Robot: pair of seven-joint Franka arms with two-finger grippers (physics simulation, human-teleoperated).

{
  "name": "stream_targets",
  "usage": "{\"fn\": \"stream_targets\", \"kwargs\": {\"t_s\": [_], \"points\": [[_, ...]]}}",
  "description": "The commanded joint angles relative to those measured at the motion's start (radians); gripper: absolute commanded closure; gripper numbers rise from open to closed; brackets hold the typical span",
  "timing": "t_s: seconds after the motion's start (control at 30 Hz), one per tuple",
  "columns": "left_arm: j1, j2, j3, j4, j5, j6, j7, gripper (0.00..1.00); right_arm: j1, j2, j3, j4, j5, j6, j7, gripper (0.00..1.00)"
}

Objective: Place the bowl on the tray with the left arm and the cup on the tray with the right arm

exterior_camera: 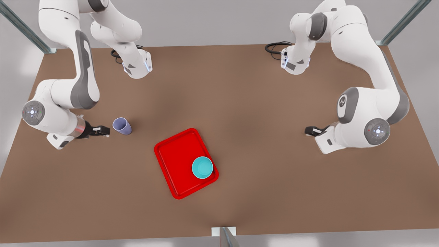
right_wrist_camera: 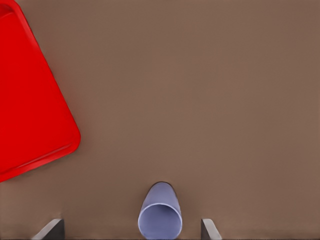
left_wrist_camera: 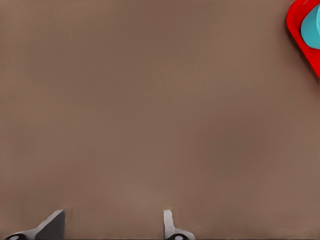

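The lavender cup (exterior_camera: 122, 126) stands on the brown table at the front view's left. My right gripper (exterior_camera: 102, 130) hovers high to one side of it, open, a short gap away. In the right wrist view the cup (right_wrist_camera: 160, 217) lies just ahead of the right gripper (right_wrist_camera: 130, 229), between the lines of its spread fingers. The teal bowl (exterior_camera: 202, 167) rests inside the red tray (exterior_camera: 178, 161), in the corner nearest the front view's right. My left gripper (exterior_camera: 310, 130) waits open and empty at the front view's right. From the left gripper (left_wrist_camera: 110, 227), the bowl (left_wrist_camera: 312, 27) and tray (left_wrist_camera: 310, 57) lie far off.
Both arm bases (exterior_camera: 137, 67) (exterior_camera: 295, 63) and their black cables stand at the table's far side. Bare brown tabletop (exterior_camera: 240, 113) separates the tray from each gripper. A metal bracket (exterior_camera: 224, 233) sits at the near table edge.
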Motion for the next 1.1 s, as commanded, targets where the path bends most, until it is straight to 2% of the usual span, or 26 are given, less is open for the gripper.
{"fn": "stream_targets", "kwargs": {"t_s": [0.0, 0.07, 0.13, 0.23, 0.33, 1.07], "points": [[0.002, -0.017, 0.0, -0.018, 0.095, 0.001, -0.001, 0.0, 0.004, -0.016, 0.001, -0.026, 0.0, 0.011, 0.004, 0.0], [0.033, -0.224, -0.068, -0.323, 0.114, 0.163, -0.013, 0.0, 0.002, -0.116, 0.001, -0.211, 0.0, 0.108, 0.004, 0.0], [0.034, -0.312, -0.068, -0.409, 0.107, 0.171, -0.014, 0.0, 0.001, -0.149, -0.001, -0.267, 0.002, 0.111, 0.007, 0.0], [0.034, -0.307, -0.066, -0.399, 0.127, 0.166, -0.03, 0.0, 0.002, -0.212, -0.001, -0.38, 0.0, 0.189, 0.047, 0.0], [0.033, -0.289, -0.066, -0.394, 0.14, 0.156, -0.048, 0.0, -0.019, -0.195, -0.013, -0.411, 0.002, 0.244, 0.059, 0.0], [0.033, -0.268, -0.066, -0.396, 0.137, 0.146, -0.051, 0.0, -0.022, -0.149, -0.004, -0.446, 0.035, 0.272, 0.059, 0.0]]}}
